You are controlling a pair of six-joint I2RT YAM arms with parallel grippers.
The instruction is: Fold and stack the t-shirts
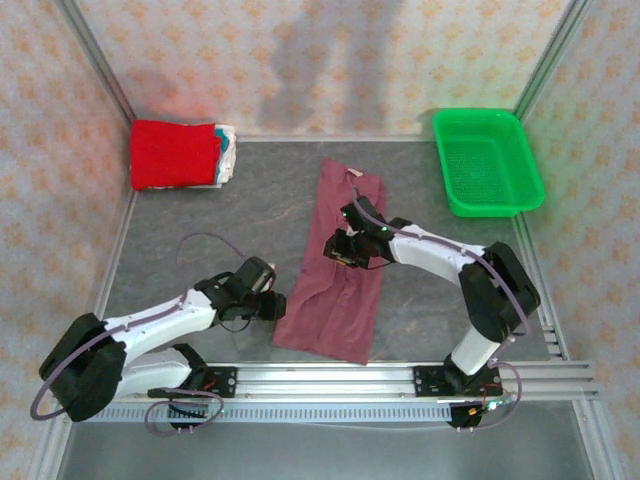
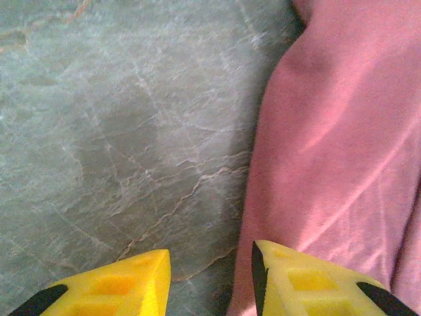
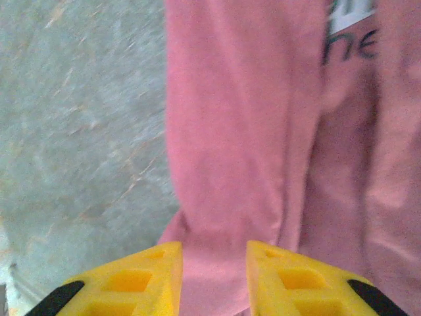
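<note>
Grey marbled tabletop (image 1: 200,210) with the soft maroon t-shirt (image 1: 335,300) folded into a long wrinkly strip (bright red folded shirt (image 1: 172,153) sits back-left). Right gripper (image 3: 214,253) hangs over the strip's middle, yellow fingers narrowly apart above the cloth. Left gripper (image 2: 210,263) is partly spread at its left edge, straddling cloth and bare table.

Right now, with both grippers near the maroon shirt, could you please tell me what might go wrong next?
1. The right gripper hangs open over a layered fold of the maroon t-shirt; closing there may pinch just the top layer and undo the fold.
2. The left gripper straddles the shirt's edge, one finger over the table; its grasp may slip off.
</note>
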